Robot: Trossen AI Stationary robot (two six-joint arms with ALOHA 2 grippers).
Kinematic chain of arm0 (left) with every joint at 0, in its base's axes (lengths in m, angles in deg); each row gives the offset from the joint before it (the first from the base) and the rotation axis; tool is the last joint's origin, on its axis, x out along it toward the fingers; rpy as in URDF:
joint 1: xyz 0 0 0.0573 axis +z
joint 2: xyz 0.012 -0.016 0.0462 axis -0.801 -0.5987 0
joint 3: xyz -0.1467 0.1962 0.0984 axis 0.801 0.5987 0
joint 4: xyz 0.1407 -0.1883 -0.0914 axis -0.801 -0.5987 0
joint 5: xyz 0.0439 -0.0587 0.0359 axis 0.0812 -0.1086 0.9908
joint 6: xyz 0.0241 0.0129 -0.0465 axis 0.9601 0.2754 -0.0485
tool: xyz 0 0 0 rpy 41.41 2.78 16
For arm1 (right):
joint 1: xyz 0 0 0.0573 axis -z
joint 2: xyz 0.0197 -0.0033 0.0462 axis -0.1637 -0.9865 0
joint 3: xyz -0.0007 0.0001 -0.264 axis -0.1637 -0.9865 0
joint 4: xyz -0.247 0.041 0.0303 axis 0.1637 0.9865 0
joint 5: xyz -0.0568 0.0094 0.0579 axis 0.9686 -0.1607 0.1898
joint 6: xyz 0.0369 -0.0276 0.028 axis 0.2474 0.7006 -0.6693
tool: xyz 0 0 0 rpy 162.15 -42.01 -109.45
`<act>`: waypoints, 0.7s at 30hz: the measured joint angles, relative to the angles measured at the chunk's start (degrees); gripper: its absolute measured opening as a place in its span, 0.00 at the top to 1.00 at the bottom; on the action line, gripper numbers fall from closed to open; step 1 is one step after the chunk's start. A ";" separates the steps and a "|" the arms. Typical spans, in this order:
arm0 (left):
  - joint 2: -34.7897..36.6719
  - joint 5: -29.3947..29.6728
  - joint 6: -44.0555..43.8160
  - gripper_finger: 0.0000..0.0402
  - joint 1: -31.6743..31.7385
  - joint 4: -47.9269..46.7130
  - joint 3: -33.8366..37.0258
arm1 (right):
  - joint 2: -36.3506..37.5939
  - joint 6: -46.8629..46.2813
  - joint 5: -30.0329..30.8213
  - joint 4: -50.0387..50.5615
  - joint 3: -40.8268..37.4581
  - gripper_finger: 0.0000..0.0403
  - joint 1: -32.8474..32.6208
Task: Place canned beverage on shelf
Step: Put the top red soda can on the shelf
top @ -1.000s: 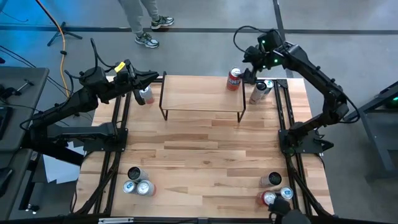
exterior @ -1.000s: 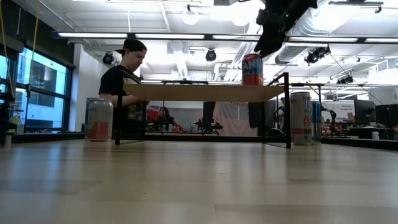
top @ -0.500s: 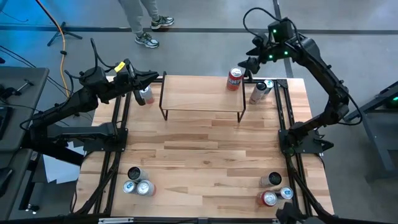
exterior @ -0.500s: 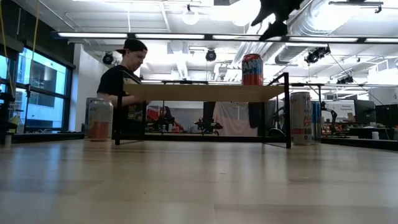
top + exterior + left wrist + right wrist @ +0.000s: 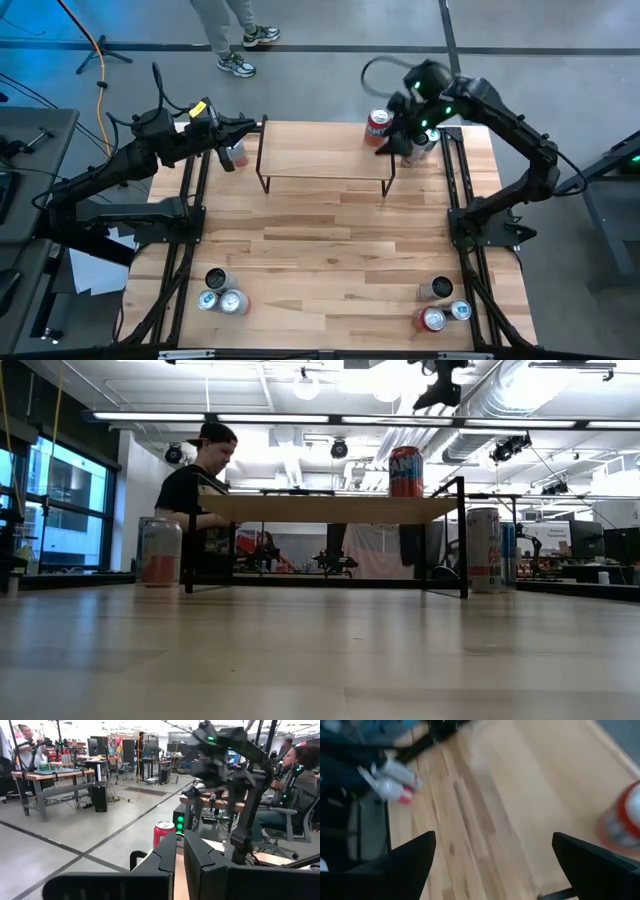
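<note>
Red can [image 5: 377, 127] upright on shelf [image 5: 325, 155] far right corner, right hand [image 5: 398, 140] spread wide just right of it, left hand [image 5: 240, 128] closed, far left.

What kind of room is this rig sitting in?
Probably a robotics lab or workshop: exposed ceiling ducts, workbenches loaded with gear, and a person working behind the shelf.
</note>
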 joint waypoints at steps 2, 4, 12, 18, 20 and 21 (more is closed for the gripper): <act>0.02 -0.02 -0.02 1.00 0.00 0.00 0.00 | -0.21 -0.69 5.31 2.59 -0.01 0.04 -3.78; 0.02 -0.01 -0.01 1.00 -0.02 0.00 0.00 | -0.42 -1.40 12.60 4.08 -0.36 0.04 -7.09; 0.02 0.00 0.00 1.00 0.00 0.02 0.00 | -0.66 -2.37 18.49 5.01 -3.52 0.05 -13.64; 0.02 0.00 0.02 1.00 -0.02 0.06 0.00 | -0.57 1.62 20.60 6.91 -3.48 0.18 -15.64; 0.01 0.18 0.02 1.00 -0.02 0.05 0.00 | -0.57 3.36 22.99 8.09 -3.45 0.26 -15.80; 0.02 0.35 0.05 1.00 -0.01 0.05 0.00 | -0.57 4.23 24.02 8.49 -3.45 0.31 -15.78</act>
